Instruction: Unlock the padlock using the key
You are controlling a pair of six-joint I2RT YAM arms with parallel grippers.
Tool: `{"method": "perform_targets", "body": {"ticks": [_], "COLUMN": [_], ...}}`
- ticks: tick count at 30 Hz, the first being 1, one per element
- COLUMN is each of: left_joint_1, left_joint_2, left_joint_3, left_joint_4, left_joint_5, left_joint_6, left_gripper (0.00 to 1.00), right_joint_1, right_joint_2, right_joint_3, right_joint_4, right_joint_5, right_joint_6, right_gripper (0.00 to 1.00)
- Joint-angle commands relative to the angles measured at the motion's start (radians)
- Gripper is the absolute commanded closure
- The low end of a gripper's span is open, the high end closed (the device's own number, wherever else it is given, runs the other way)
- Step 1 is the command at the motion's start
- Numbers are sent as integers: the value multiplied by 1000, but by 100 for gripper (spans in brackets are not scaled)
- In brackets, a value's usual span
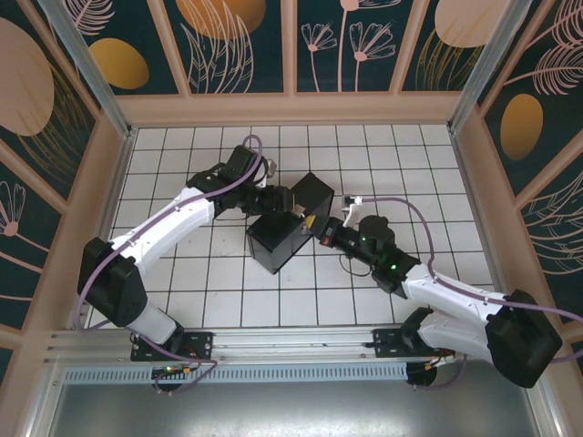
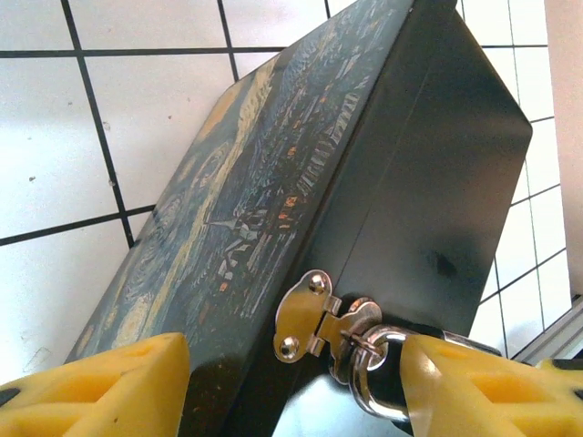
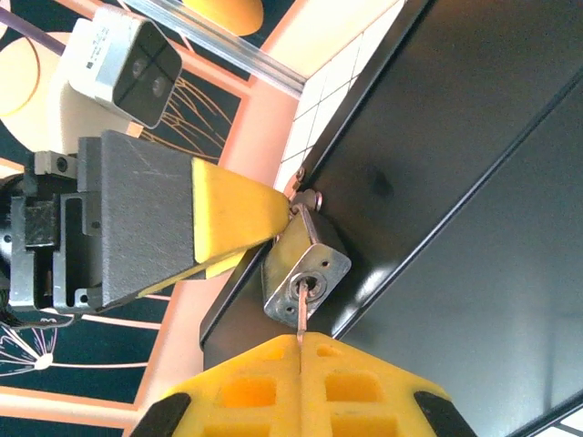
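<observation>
The silver padlock (image 3: 305, 269) hangs from the hasp (image 2: 314, 314) on the front of the black box (image 1: 278, 241), which lies tilted mid-table with its Starry Night lid (image 2: 246, 200) showing. A thin key (image 3: 301, 314) sticks into the keyhole in the padlock's bottom face. My right gripper (image 3: 301, 350) is shut on the key's other end, directly in front of the lock. My left gripper (image 2: 291, 391) straddles the box's front edge, partly open. One of its fingers (image 2: 100, 387) lies on the lid and the other finger (image 3: 237, 214) presses against the padlock's side by the shackle (image 2: 364, 382).
Both grippers meet at the box in the middle of the white grid floor (image 1: 209, 291), the left gripper (image 1: 282, 202) from the far left, the right gripper (image 1: 314, 229) from the near right. Patterned walls (image 1: 291, 45) enclose the floor. An aluminium rail (image 1: 273, 341) runs along the near edge.
</observation>
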Motion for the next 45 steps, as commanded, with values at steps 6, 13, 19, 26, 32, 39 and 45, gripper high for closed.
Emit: {"method": "perform_targets", "body": {"ticks": [6,13,19,26,32,39,45], "left_joint_1": [-10,-9,-11,-10,0,-1,-11], "left_joint_2": [55,59,61,66,61,49,50], "left_joint_3": [93,99,93,88,173,165,130], "left_joint_4": [-67,-67,-61,-64,-127,-101,-130], "left_joint_5": [27,20,29,73,8,66,22], "left_joint_6": [61,61,61,64,121,125,164], "left_gripper": [37,37,38,39,29,26,24], "right_joint_1": [-118,-116,-117,-124,-128,-129,-130], "right_joint_2": [8,57,45,77,76,56,54], "right_joint_3": [-6,24,39,10,18,21,20], "right_joint_4": [106,88,52,159,141,98,97], "right_joint_5": [-232,-264,-241,-234,-237,-238,-237], "right_joint_6": [-56,-58,-68,10,39,22,26], "right_gripper": [100,100,100,100,100,100,100]}}
